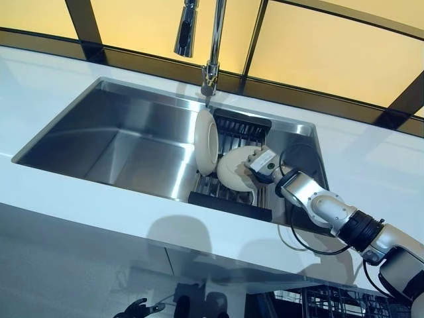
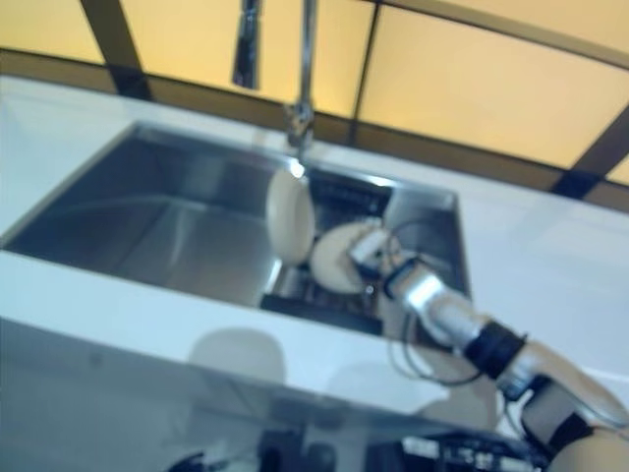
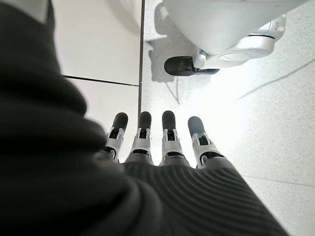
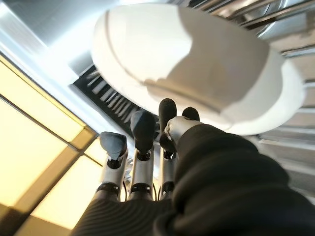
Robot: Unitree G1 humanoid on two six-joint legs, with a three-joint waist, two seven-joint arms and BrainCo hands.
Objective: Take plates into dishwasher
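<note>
While the head views show the right hand (image 1: 264,164) at a tilted cream ceramic plate (image 1: 233,169) on the black sink rack (image 1: 228,199), its wrist view shows fingers (image 4: 143,130) curled nearly closed at the plate's edge. Only the left wrist view shows the left hand (image 3: 162,147), fingers straight above pale floor.

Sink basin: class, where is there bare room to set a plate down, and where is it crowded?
Free: the sink floor left of the dish rack, bordered by the steel walls, and the white countertop along the front edge. Crowded: the rack end, where an upright plate, a leaning plate and the right hand sit close together under the faucet.
</note>
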